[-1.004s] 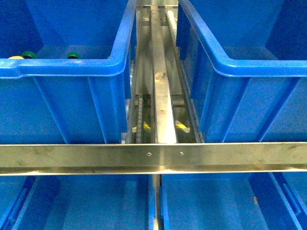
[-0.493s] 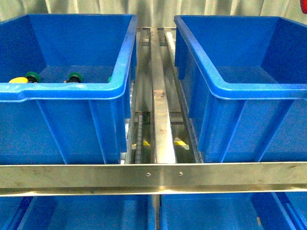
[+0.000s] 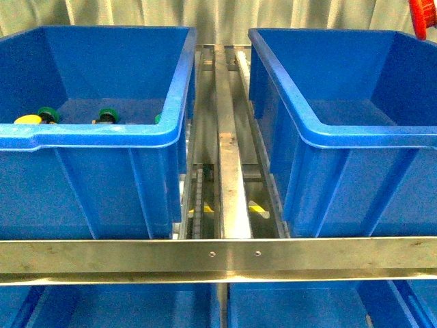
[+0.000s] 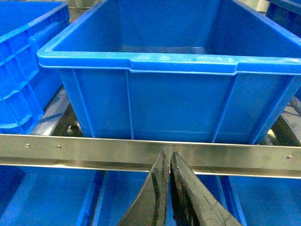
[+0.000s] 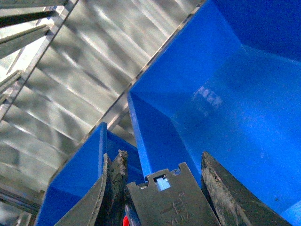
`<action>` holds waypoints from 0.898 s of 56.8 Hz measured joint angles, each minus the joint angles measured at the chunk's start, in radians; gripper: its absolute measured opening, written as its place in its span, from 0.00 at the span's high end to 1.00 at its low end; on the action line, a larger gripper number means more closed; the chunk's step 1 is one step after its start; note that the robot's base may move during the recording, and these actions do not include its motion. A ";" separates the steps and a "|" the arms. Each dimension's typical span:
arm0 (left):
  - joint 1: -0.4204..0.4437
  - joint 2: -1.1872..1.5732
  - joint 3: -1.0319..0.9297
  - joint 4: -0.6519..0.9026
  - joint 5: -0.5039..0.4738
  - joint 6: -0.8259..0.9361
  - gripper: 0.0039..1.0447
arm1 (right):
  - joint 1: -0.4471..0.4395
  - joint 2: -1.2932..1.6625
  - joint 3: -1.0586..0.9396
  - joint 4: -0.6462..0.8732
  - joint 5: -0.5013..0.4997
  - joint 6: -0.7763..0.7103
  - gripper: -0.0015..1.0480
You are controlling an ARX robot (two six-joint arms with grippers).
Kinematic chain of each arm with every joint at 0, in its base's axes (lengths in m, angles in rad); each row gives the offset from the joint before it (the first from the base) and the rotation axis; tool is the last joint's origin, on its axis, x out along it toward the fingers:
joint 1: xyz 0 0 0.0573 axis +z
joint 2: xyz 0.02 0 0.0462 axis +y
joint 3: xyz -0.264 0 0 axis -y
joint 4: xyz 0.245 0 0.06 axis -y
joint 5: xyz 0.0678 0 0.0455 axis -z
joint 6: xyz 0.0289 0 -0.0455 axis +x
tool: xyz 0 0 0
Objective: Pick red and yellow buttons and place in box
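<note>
In the left crate (image 3: 102,133), one yellow button (image 3: 27,119) and several green collars (image 3: 106,114) lie on the floor near the front wall; their cap colours are hidden. The right crate (image 3: 369,133) shows no buttons. The right gripper (image 5: 162,162) appears clamped on a red button (image 3: 421,17), high above the right crate's far corner. The left gripper (image 4: 168,188) hangs before the left crate, fingers pressed together, holding nothing. Judged progress: early, with the first placement pending and the remaining buttons still to move

We see a steel crossbar (image 3: 218,258) running across the front of the rack. Behind it, a central metal rail (image 3: 229,171) recedes toward a corrugated wall (image 3: 218,14).
</note>
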 joint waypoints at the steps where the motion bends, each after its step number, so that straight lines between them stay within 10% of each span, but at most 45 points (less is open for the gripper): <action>1: 0.018 -0.006 0.000 -0.004 0.019 0.000 0.98 | 0.004 0.000 -0.002 0.000 0.003 -0.009 0.64; 21: 0.272 -0.034 0.000 -0.044 0.259 0.002 0.98 | 0.025 -0.025 -0.027 0.013 0.032 -0.095 0.64; 42: 0.283 -0.035 0.000 -0.044 0.274 0.003 0.98 | 0.042 -0.034 -0.040 0.041 0.038 -0.122 0.64; 51: 0.283 -0.035 0.000 -0.044 0.274 0.003 0.70 | 0.042 -0.034 -0.052 0.072 0.051 -0.132 0.64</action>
